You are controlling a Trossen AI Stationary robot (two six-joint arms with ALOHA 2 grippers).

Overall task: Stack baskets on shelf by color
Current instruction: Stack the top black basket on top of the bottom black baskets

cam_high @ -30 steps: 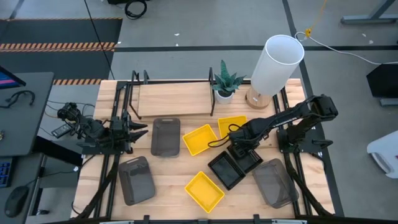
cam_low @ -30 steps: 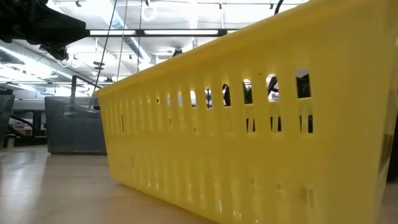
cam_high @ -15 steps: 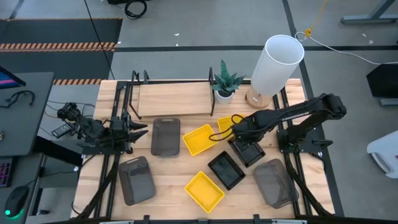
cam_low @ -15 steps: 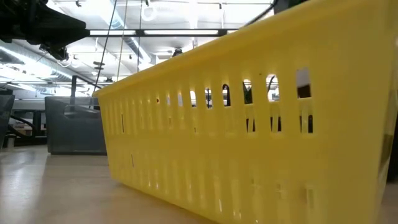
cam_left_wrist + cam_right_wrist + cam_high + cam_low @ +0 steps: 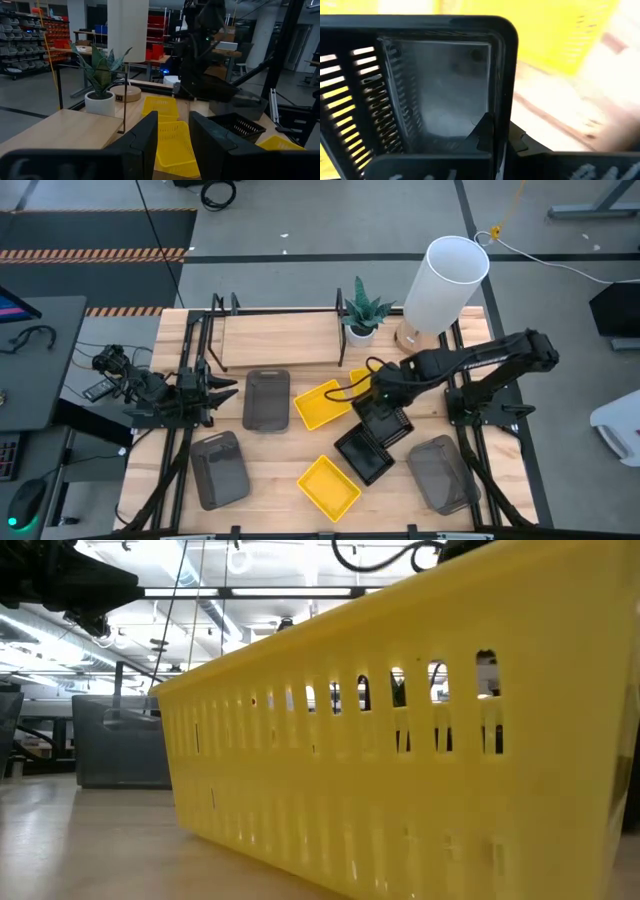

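Note:
My right gripper (image 5: 380, 402) is shut on a black slatted basket (image 5: 385, 422) and holds it above the table's middle right, beside the second black basket (image 5: 363, 454), which lies flat on the tabletop. Two yellow baskets (image 5: 322, 405) (image 5: 328, 486) lie flat; a third (image 5: 362, 378) is partly hidden under the right arm. Three dark grey baskets (image 5: 266, 398) (image 5: 218, 470) (image 5: 440, 472) sit on the table. The shelf (image 5: 275, 336) stands along the far edge. My left gripper (image 5: 172, 145) waits open at the left edge. My right gripper holds the black basket by one wall near a corner (image 5: 501, 75), one finger (image 5: 485, 131) inside the basket and the other (image 5: 519, 141) outside. The fingers come from above. In the left wrist view the basket (image 5: 205, 91) hangs under the gripper, clear of the table.
A potted plant (image 5: 362, 315) and a white cylinder lamp (image 5: 445, 282) stand at the shelf's right end. The near yellow basket (image 5: 420, 740) fills the low view. Bare wood shows between the grey baskets and at the table's near edge.
My right gripper has lifted the black basket from beside the other black basket and carried it a little toward the table's left and far edge, turning it on the way. The second black basket has stayed in place.

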